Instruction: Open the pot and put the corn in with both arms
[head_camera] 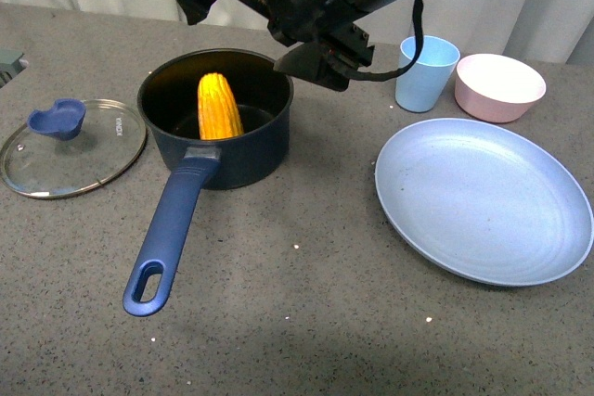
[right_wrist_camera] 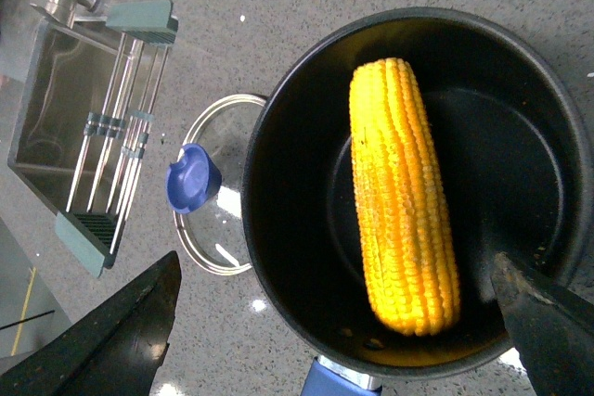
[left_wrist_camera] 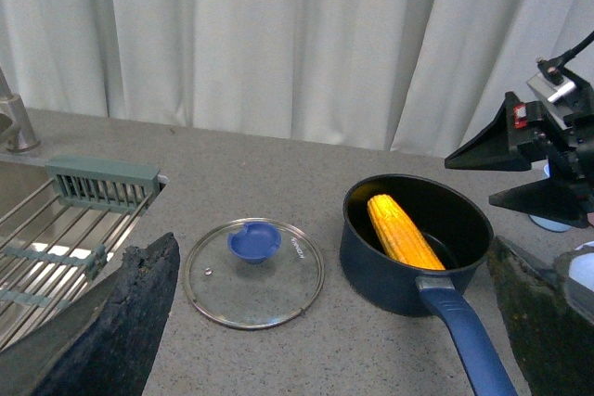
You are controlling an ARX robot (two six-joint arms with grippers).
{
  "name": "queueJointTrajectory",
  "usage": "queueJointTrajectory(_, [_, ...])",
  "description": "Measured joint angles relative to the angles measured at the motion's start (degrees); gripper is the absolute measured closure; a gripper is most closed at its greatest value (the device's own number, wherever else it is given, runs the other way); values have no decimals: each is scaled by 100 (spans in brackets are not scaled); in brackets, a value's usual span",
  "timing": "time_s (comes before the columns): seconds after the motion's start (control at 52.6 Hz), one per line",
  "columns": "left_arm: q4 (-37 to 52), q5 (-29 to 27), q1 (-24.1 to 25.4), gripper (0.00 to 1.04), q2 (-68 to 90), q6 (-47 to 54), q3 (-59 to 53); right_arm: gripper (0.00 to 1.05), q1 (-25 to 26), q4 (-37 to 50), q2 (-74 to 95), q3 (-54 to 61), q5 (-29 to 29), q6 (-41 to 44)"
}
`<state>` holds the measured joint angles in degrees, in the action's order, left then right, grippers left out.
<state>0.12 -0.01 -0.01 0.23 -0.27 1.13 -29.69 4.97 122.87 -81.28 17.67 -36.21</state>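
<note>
The pot [head_camera: 215,122] sits on the grey table [head_camera: 306,322] left of centre in the front view, lid off, its long blue handle [head_camera: 172,234] running down toward the lower left of the frame. The corn [head_camera: 218,107] lies inside it, one end low on the pot floor near the handle side and the other leaning up against the far wall; the right wrist view shows the cob [right_wrist_camera: 404,197] stretched across the black interior of the pot [right_wrist_camera: 297,229], nearly as long as the floor is wide. The glass lid [head_camera: 72,147] with its blue knob [head_camera: 57,119] rests flat on the table at the left edge of the front frame, just beside the pot and apart from it. The right claw [head_camera: 311,64] hangs over the pot's far right rim at the top centre of the front view, spread wide and empty, its two dark fingers [right_wrist_camera: 121,340] framing the pot from either side in the right wrist view. The left claw [left_wrist_camera: 325,322] is also wide and holds nothing, with its fingers [left_wrist_camera: 125,317] low in the left wrist frame, held back from the lid [left_wrist_camera: 252,273] and pot [left_wrist_camera: 416,243] and pointing level toward them. To the right in the front view stand a blue cup [head_camera: 425,73], a pink bowl [head_camera: 499,87] and a large blue plate [head_camera: 483,199]. A sink [left_wrist_camera: 56,248] with a rack shows at the left of the left wrist view
</note>
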Motion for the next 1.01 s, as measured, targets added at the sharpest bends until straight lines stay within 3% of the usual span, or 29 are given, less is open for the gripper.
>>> queueJointTrajectory(0.133, [0, 0, 0, 6, 0, 0, 0, 9, 107, 221, -586, 577, -140, 98])
queueJointTrajectory(0.399, [0, 2, 0, 6, 0, 0, 0, 9, 476, 984, -2492, 2634, -1572, 1285])
queueJointTrajectory(0.589, [0, 2, 0, 6, 0, 0, 0, 9, 761, 1469, -3792, 4190, -1991, 2205])
queueJointTrajectory(0.665, [0, 7, 0, 6, 0, 0, 0, 25, 892, 3700, -4192, 5377, -3344, 3010])
queueJointTrajectory(0.741, [0, -13, 0, 6, 0, 0, 0, 41, 1207, 4979, -4625, 6166, -3504, 3348])
queueJointTrajectory(1.007, [0, 2, 0, 6, 0, 0, 0, 84, 1762, 4933, -5698, 7069, -2957, 3574])
